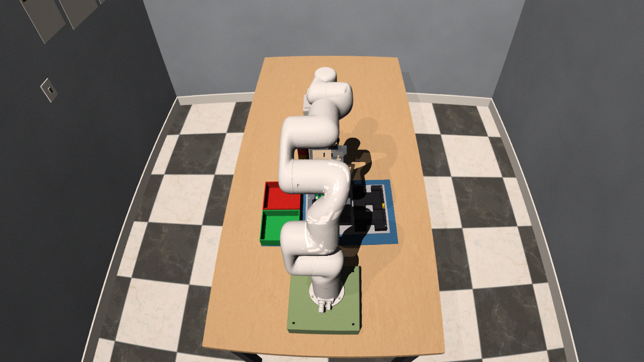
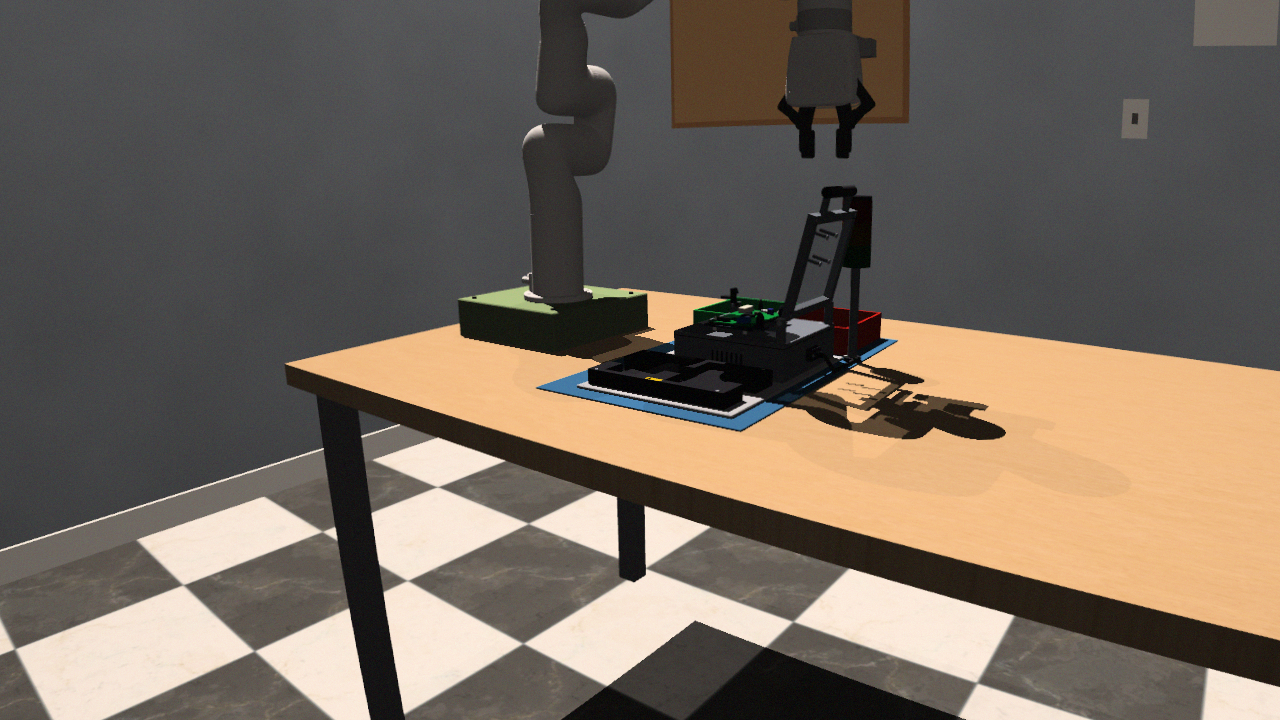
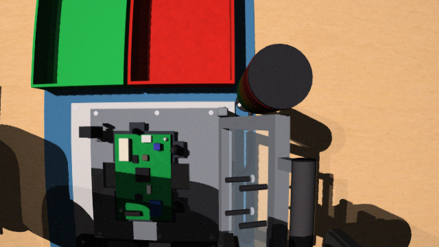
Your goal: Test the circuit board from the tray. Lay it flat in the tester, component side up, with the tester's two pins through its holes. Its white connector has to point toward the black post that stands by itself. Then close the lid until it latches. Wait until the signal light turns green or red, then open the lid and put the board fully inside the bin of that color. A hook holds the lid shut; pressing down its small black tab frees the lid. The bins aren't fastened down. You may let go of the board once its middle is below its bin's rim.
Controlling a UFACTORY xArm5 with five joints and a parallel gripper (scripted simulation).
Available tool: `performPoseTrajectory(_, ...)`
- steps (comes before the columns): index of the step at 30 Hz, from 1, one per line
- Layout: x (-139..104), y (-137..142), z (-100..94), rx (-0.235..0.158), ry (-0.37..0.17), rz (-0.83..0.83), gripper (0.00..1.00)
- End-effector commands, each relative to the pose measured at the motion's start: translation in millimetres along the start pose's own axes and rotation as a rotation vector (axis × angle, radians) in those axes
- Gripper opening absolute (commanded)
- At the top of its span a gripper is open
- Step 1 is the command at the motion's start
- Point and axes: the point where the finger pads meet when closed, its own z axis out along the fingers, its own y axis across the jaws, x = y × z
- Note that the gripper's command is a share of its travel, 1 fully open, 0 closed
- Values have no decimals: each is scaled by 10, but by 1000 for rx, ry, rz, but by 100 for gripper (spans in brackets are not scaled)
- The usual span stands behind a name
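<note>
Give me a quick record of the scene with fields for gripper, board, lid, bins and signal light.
gripper: gripper above the raised lid's handle, fingers partly apart, holding nothing
board: circuit board flat in the tester, component side up
lid: lid open, tilted up
bins: green bin and red bin side by side, nothing visible inside
signal light: tower seen from above; lit colour cannot be told

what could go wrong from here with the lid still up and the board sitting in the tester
1. The gripper hangs half-open and holding nothing above the raised lid's handle; a descent slightly off line could strike the frame rather than push it shut.
2. The signal light stands right beside the lid, so the arm may bump it.
3. If the circuit board is not fully on its pins, closing could jam.
</note>
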Motion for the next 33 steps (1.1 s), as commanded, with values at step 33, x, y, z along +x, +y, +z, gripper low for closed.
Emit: performPoseTrajectory(33, 0, 231, 165, 8, 0, 0, 52)
